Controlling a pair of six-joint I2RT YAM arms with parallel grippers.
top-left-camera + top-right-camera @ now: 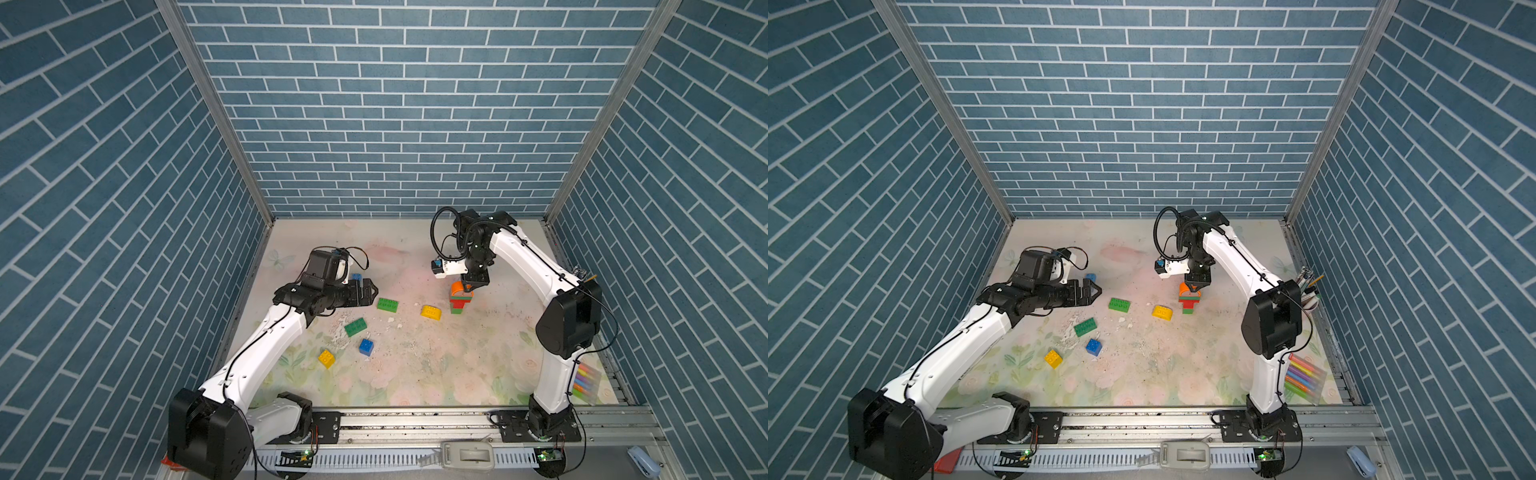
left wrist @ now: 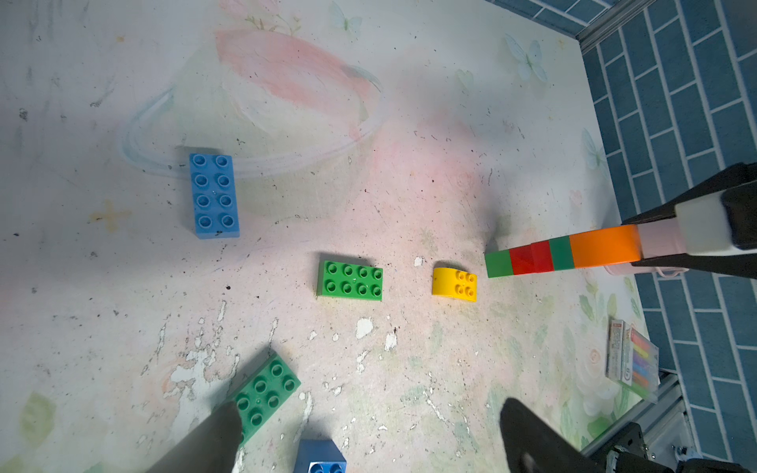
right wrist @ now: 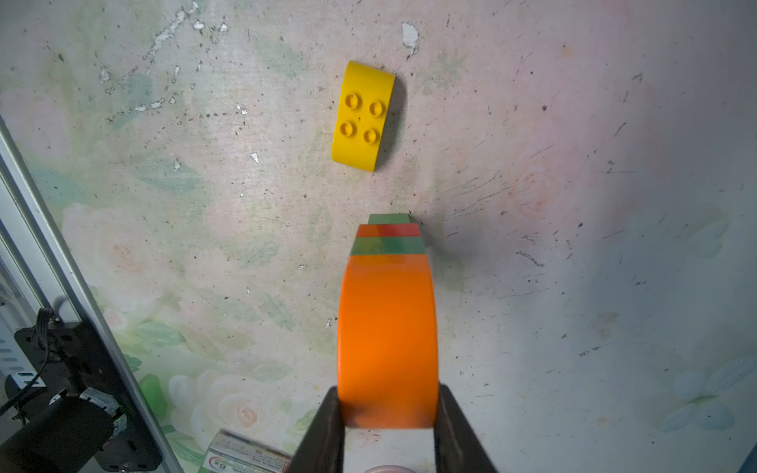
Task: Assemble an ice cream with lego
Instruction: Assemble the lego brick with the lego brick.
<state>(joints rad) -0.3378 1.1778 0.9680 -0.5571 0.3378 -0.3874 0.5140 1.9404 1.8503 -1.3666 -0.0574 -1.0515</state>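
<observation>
Floral worktop [image 1: 415,374] carried the lego stack [image 2: 528,259]; the right hand [image 3: 388,395] gripped its orange round-topped piece [image 3: 387,327] from above. Meanwhile the left hand [image 1: 371,296] gaped wide near a green brick [image 1: 387,304]. The marker pack [image 2: 633,360] print was too blurred to read.

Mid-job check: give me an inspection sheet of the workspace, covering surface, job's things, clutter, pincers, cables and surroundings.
Surface: floral mat, scuffed, white flakes scattered on it.
Job's things: upright stack of green and red bricks topped by the orange round-topped piece; loose on the mat: far green oblong brick, near green oblong brick, blue oblong brick, blue square brick, yellow square brick, yellow round-topped piece.
Clutter: marker pack and pen cup by the right wall.
Pincers: left pincer open, empty, above the mat; right pincer shut on the orange round-topped piece.
Cables: black cable loop at the right wrist, clear of the bricks.
Surroundings: blue brick-pattern walls; metal rail along the front.
</observation>
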